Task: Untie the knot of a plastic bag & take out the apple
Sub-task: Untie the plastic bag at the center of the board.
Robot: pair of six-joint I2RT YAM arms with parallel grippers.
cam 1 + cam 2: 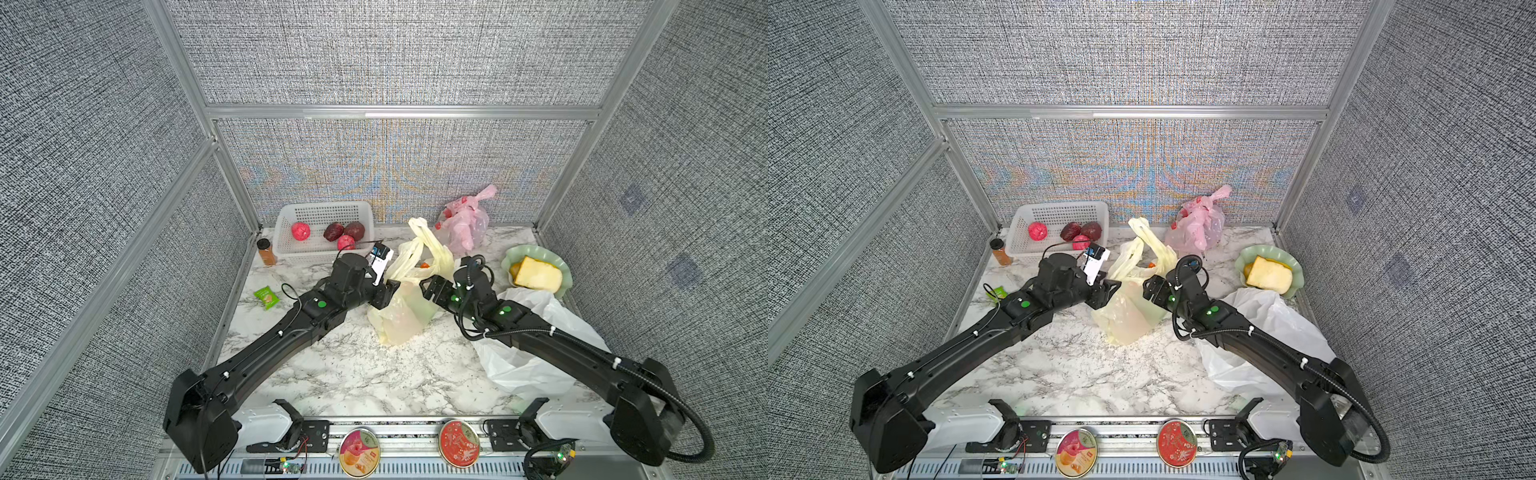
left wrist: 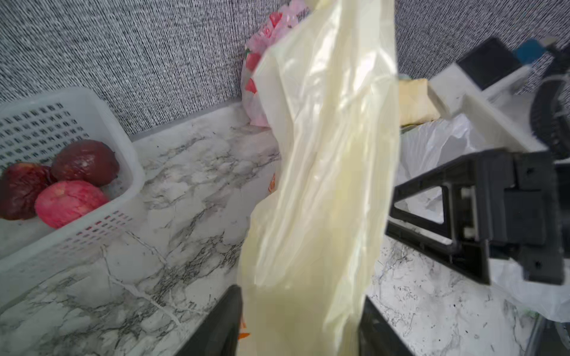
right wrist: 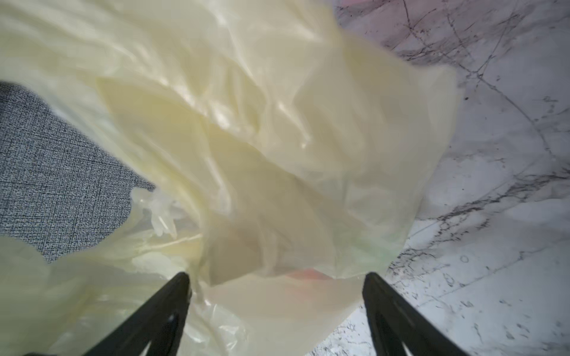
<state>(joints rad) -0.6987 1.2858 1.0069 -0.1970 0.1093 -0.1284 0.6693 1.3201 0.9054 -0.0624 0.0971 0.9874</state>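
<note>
A pale yellow plastic bag [image 1: 399, 311] [image 1: 1125, 311] stands mid-table, its handle loops [image 1: 419, 232] loose and upright. No knot shows. The apple is mostly hidden inside; only a red-orange spot [image 1: 424, 265] shows in the bag's mouth, and a reddish patch [image 3: 308, 272] shows through the film. My left gripper [image 1: 388, 291] [image 2: 300, 294] is at the bag's left side, jaws partly apart with bag film [image 2: 317, 154] filling the gap between them. My right gripper [image 1: 428, 286] [image 3: 277, 276] is at the bag's right side, open wide with the film [image 3: 246, 123] just ahead of its fingers.
A white basket [image 1: 324, 205] with several red fruits sits at the back left, beside a spice bottle [image 1: 267, 251]. A pink bag [image 1: 463, 224] lies behind the yellow one. A green plate [image 1: 536, 249] with bread and a white bag [image 1: 536, 357] lie right. A green packet [image 1: 266, 297] lies left.
</note>
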